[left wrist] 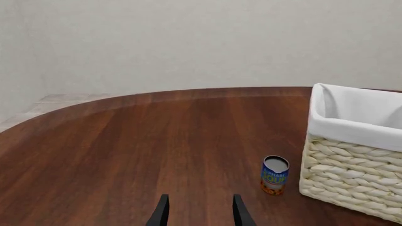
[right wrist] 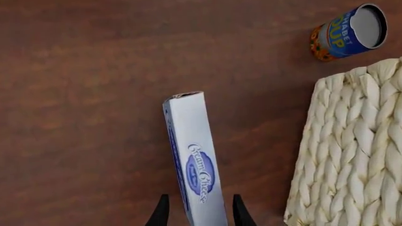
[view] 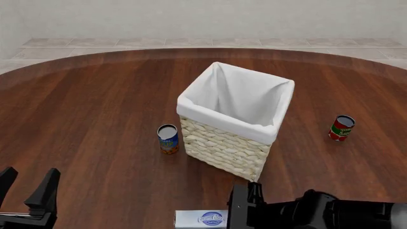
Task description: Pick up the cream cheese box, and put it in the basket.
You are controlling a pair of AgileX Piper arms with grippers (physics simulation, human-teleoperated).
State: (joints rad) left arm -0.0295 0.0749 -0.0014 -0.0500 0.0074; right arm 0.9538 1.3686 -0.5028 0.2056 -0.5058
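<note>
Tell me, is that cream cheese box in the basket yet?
No. The cream cheese box lies on the table in front of the basket, between the right gripper fingers.

I see the basket (view: pixel 232 125) mid-table, one can (view: pixel 167 139) just left of it. Another can (view: pixel 341 128) sits toward the right edge. The box (view: pixel 202 219) lies at the near edge.

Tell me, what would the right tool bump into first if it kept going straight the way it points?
Probably the cream cheese box. It lies straight ahead of the right tool, already reaching between its open fingers. Past the box there is only bare table, as far as this view shows.
</note>
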